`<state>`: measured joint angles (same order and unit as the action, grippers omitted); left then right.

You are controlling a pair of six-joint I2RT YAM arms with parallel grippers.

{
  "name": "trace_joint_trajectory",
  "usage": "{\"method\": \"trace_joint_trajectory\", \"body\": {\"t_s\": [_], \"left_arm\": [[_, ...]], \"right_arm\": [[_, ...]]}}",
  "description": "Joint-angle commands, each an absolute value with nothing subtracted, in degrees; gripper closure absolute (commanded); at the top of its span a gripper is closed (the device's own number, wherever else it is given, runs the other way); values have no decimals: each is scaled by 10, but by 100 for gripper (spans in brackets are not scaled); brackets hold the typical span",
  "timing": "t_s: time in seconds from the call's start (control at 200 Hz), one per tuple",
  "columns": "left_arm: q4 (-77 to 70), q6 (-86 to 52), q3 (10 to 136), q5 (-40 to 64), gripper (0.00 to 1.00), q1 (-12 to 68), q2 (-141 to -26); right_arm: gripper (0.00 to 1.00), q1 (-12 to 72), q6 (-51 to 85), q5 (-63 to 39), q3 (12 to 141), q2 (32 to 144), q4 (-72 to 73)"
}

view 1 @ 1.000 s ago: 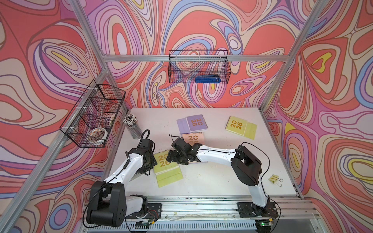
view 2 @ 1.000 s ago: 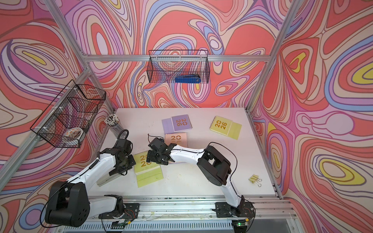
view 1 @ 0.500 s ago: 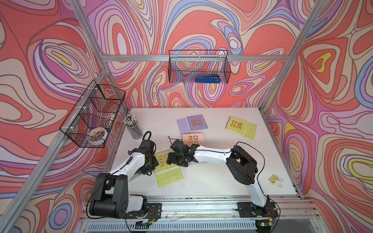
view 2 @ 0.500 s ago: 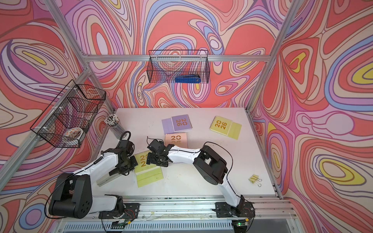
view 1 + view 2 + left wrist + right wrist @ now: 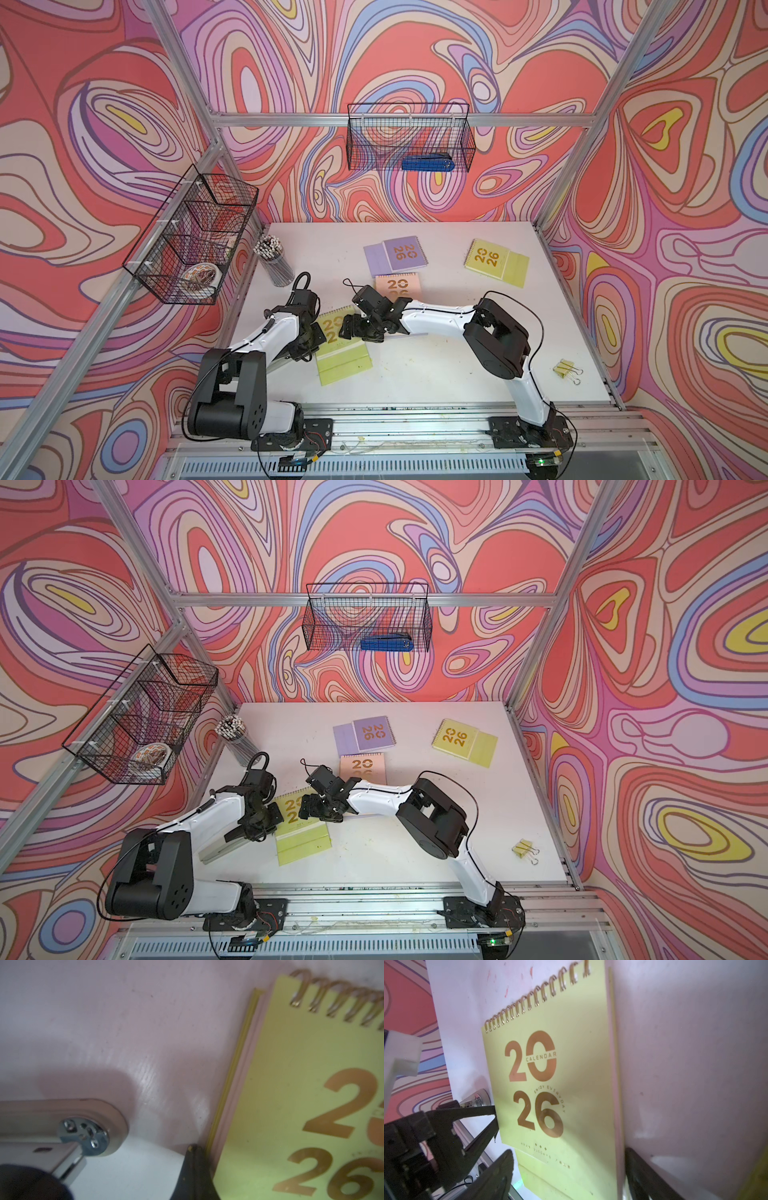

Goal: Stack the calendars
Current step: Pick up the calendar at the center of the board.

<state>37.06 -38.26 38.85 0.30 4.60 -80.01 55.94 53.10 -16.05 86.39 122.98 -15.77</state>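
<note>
Right wrist view: right gripper [image 5: 568,1152] spread astride calendar [image 5: 550,1084], closed left gripper [image 5: 495,1118] at its edge, risking skid if squeezed unevenly.

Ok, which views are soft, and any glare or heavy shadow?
Left wrist view: the yellow-green spiral-bound calendar is close and soft, with a sheen on the white table. Right wrist view: cover print sharp, the right gripper's fingers blurred. Both top views: sharp, evenly lit, faint shadows.
</note>
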Motion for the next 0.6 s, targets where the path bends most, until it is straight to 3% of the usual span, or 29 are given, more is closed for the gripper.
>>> {"method": "trace_joint_trajectory", "body": {"t_s": [0.0,0.245,0.591], "left_arm": [[361,-383,374,40,100,49,-817],[364,-383,376,38,100,48,-812],[367,-381,379,39,100,46,-808]], "right_arm": [[20,573,512,-237,841,1189,4],[40,567,560,-272,765,1158,165],[51,560,555,-218,750,1137,129]]}}
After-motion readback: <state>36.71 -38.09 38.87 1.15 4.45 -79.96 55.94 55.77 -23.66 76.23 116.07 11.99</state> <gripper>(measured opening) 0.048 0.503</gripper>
